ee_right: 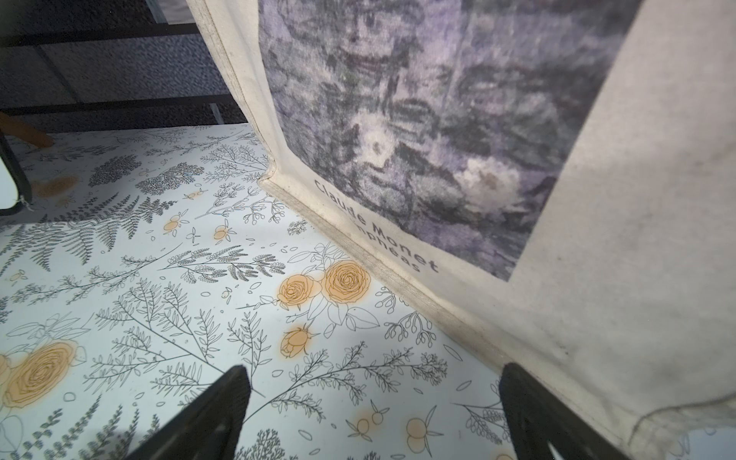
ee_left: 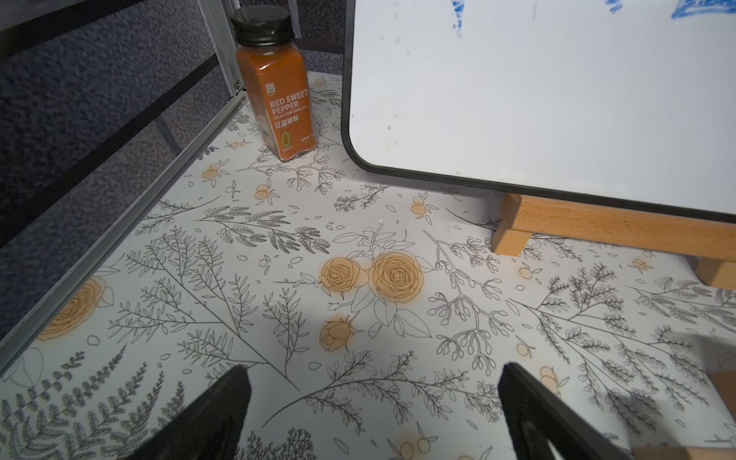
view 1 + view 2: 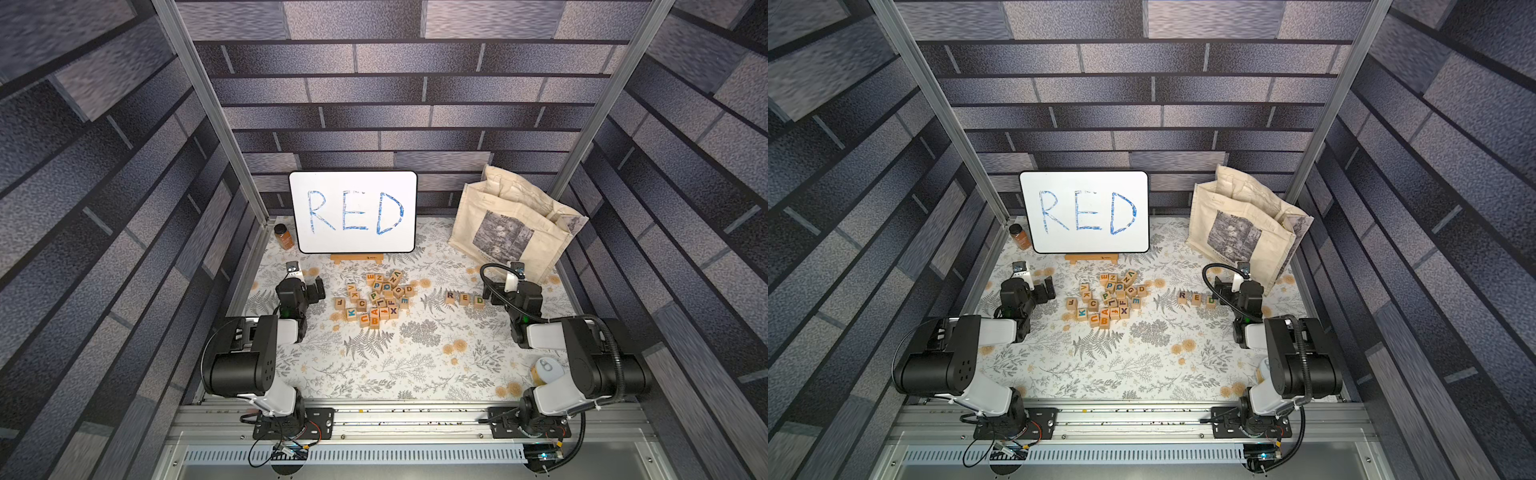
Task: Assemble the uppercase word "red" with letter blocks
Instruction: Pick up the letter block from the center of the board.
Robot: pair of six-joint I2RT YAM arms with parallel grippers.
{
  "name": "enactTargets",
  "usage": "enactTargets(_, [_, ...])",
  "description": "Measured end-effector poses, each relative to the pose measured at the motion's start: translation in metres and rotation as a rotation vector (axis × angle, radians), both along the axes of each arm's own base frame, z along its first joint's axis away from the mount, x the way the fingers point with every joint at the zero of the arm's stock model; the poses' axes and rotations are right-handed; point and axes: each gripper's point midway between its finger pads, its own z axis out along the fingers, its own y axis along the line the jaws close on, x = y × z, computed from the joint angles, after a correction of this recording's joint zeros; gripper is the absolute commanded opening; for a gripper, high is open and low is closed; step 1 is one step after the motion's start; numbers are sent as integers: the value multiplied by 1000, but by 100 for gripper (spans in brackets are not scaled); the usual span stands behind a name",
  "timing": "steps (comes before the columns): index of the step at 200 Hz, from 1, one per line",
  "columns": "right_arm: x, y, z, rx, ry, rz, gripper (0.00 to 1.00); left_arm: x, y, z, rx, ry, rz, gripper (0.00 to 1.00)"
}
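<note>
Right claw (image 1: 374, 372) wide, nothing between its fingers. Left claw (image 2: 372, 370) likewise wide and bare.

Nearest us, a white-topped tub (image 3: 547, 369) stands by the right arm (image 3: 598, 365), partly hidden by it. We note bare flowered bench (image 3: 415, 365) between the two arms.

Farther in, at mid-bench, a loose pile (image 3: 376, 299) of lettered cubes, some stacked, letters facing all ways. To the right of the pile and apart from it we see three cubes in a row with small gaps: R block (image 3: 450, 297), E block (image 3: 464, 298), D block (image 3: 479, 301), reading RED in both top views. Right claw sits just beside the D block; we see no contact. Left claw is left of the pile, apart from it.

Beyond these, the easel (image 3: 356, 258) carries the board (image 3: 353, 183), with RED written in blue. The jar (image 2: 275, 91) of red sweet pepper stands at the board's left corner. The bag (image 3: 511, 224) is at back right. In the right wrist view its hem runs just beside one claw finger; we cannot tell whether they touch.
</note>
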Motion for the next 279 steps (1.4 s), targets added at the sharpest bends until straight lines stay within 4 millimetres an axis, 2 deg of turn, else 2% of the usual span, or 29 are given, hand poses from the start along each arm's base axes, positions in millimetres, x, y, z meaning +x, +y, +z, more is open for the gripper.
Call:
enactTargets(87, [0, 0, 0, 0, 0, 0, 100, 0, 3, -1, -1, 9, 7, 100])
enactTargets(115, [-3, -6, 1, -8, 17, -36, 100, -2, 8, 2, 1, 21, 41, 100])
enactTargets(140, [-5, -12, 17, -16, 12, -67, 100, -5, 14, 18, 9, 3, 76, 100])
enactTargets(196, [-11, -19, 78, -6, -44, -111, 100, -14, 21, 69, 34, -60, 129, 100])
enactTargets(221, [-14, -17, 101, 28, -37, -121, 100, -14, 9, 92, 36, -63, 104, 100])
enactTargets(244, [-19, -8, 115, 70, -14, -119, 100, -16, -13, 109, 32, -53, 45, 100])
enactTargets(279, [-24, 21, 125, 129, 90, -62, 100, -28, -55, 112, 35, 15, -73, 100])
